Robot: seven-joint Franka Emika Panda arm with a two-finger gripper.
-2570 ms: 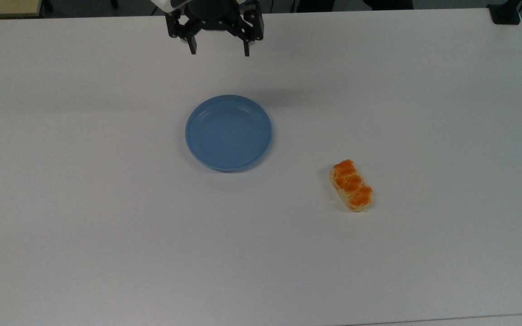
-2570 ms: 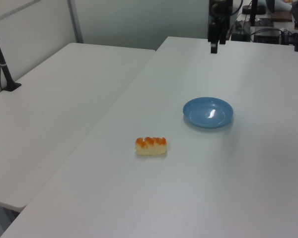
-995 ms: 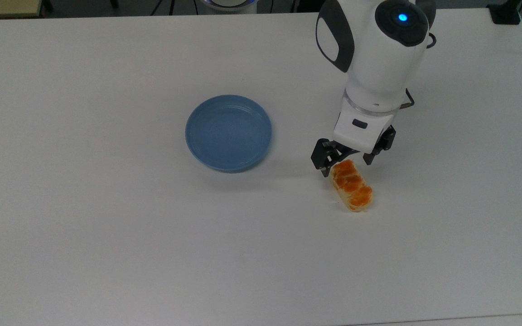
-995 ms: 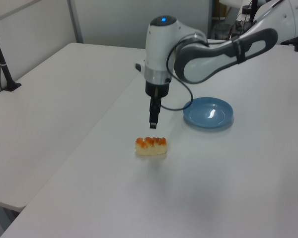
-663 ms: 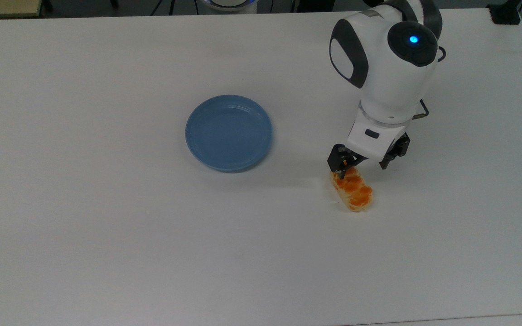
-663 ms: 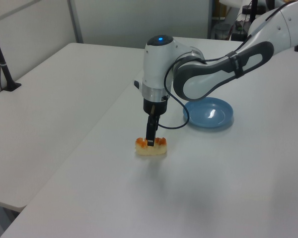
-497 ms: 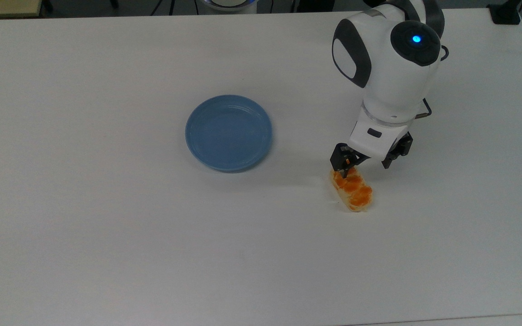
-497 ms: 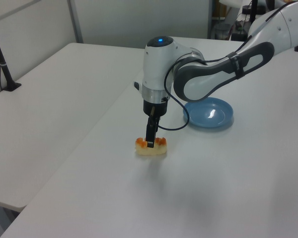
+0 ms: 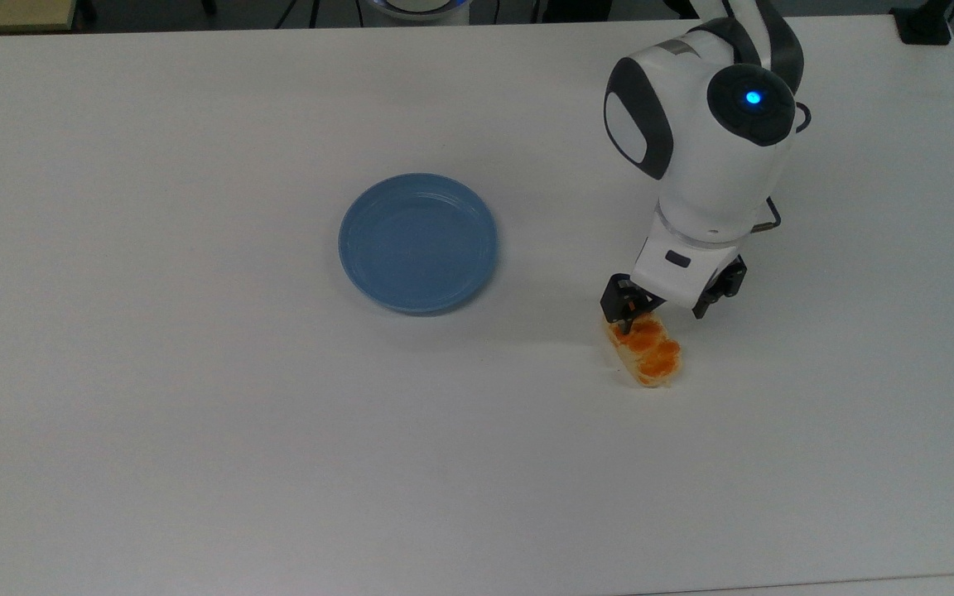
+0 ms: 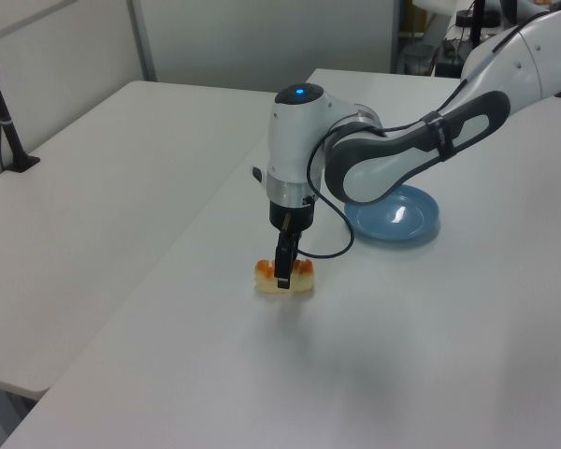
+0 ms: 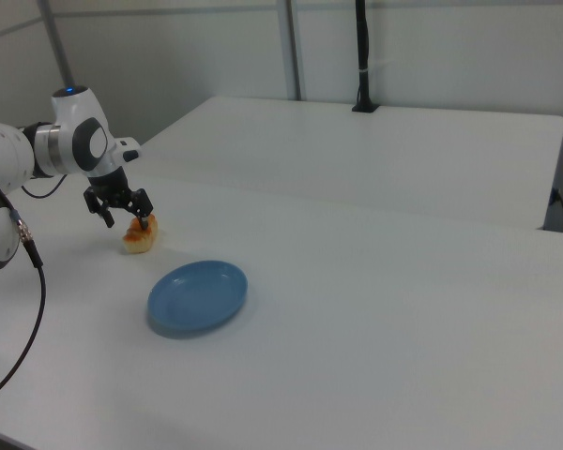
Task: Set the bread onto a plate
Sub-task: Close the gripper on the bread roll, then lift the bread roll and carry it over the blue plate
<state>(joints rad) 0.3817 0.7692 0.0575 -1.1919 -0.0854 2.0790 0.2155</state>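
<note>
We are at the pick-up step: our gripper [image 9: 661, 318] is down at the bread [image 9: 648, 353], which lies on the white bench [image 9: 195, 414] well apart from the plate [image 9: 417, 242], toward the top view's right and lower side. Our jaws stand wide, one on either side of the roll's end nearest the arm, and we judge they have not closed on it, so nothing is carried yet. Left to do, as we read it: close on the roll, lift, cross to the plate and set it down. The plate lies bare, so the whole dish is free to receive it. The stretch of bench between roll and plate holds nothing, so we expect a straight low carry toward the top view's left to work. In the left view the roll lies not far from the seam with a second table [image 10: 93, 178], though our path leads away from that edge.
</note>
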